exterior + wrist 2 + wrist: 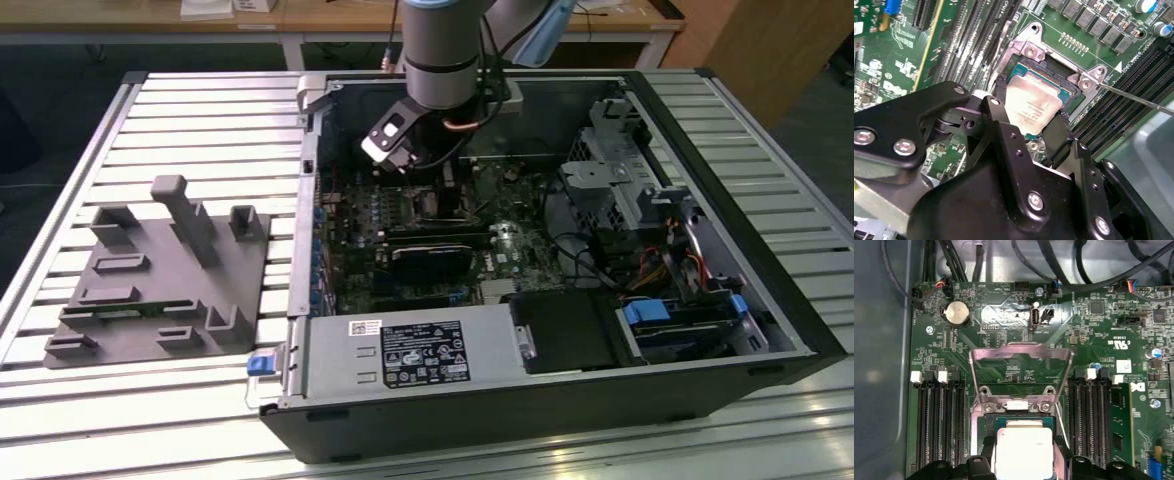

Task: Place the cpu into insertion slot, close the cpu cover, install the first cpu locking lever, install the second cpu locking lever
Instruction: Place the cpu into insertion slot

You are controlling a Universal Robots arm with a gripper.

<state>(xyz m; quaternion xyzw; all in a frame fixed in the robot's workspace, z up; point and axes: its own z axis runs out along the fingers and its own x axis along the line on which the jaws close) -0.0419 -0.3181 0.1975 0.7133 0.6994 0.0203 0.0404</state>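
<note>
Cpu [1034, 102], a small flat square chip with a silvery-grey metal top, sits between the two black metal fingers [999, 107] of the robot's gripper [1030, 112]. The fingers stand at two opposite edges of the chip, but the hand is open wider than the cpu and does not have hold of it.

The cpu is right over the insertion slot [1056, 70], a small square socket with a dark middle and a silvery metal rim, set in the green circuit board [899, 75]. I cannot tell if the chip rests all the way down in the slot or is just above it.

In the first wrist view the cpu [1024, 455] shows between the fingers [987, 445], and the cpu cover [1021, 356], a thin silvery metal frame with a square window, is swung open, away from the slot. Long black memory slots [941, 420] run along both sides of the slot, and a round silver button battery [956, 314] lies farther off on the board.

A thin silvery wire lever [1134, 97] sticks out from one corner of the slot and is not locked down.

In the exterior view the grey robot arm [441, 50] reaches down into the open black computer case [747, 330], with the gripper [430, 178] low over the board. The case lies on a table of silvery metal slats [200, 110]. A grey plastic block with pegs [154, 285] is near the case, on the exterior view's left.
</note>
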